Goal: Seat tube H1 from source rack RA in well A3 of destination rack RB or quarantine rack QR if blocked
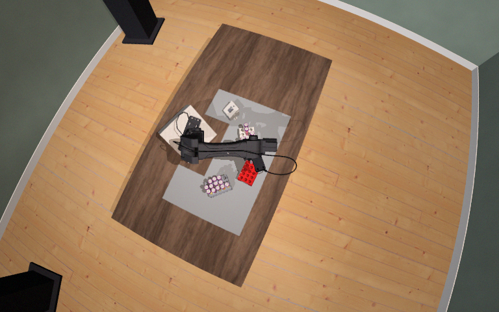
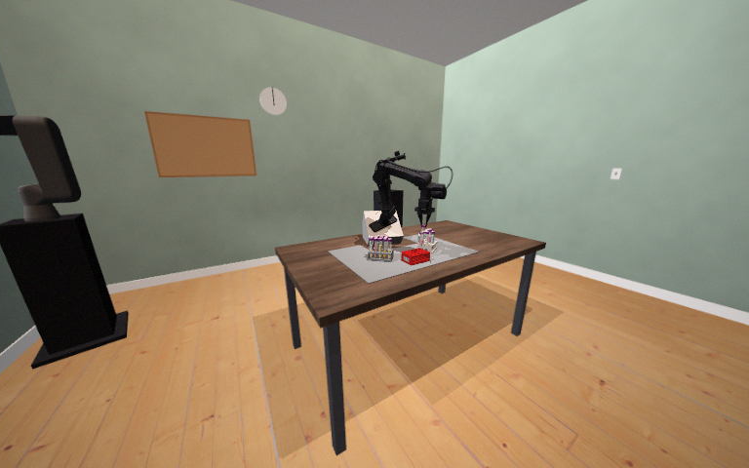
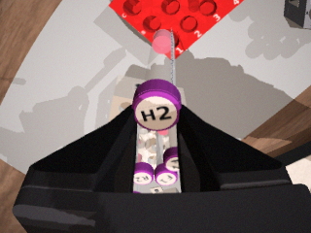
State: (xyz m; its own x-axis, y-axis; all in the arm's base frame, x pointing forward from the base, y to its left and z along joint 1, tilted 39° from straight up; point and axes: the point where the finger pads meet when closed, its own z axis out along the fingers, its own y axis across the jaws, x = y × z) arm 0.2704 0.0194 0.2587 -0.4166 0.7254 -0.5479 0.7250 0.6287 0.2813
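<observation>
My gripper [image 2: 423,222] [image 3: 156,115] is shut on a purple-capped tube [image 2: 423,227] [image 3: 156,104] whose cap reads H2. It is above the near corner of the red rack QR. RB holds several purple-capped tubes; three caps [image 3: 143,175] [image 3: 166,177] show between the fingers in the wrist view. The arm hides part of RB from above. Grey rack RA [image 1: 227,188] [image 2: 379,258] holds many purple-capped tubes; their labels are too small to read, so I cannot pick out H1. Red rack QR [image 1: 247,173] [image 2: 414,255] [image 3: 170,19] shows empty wells. Well A3 of RB cannot be made out.
A small white box [image 1: 227,114] with a dark panel stands on the grey mat [image 1: 221,216] [image 2: 361,272] beyond RB; its lamp cannot be made out. The arm's white base block [image 1: 206,133] [image 2: 370,222] is beside the mat. QR stands between RA and the table's edge.
</observation>
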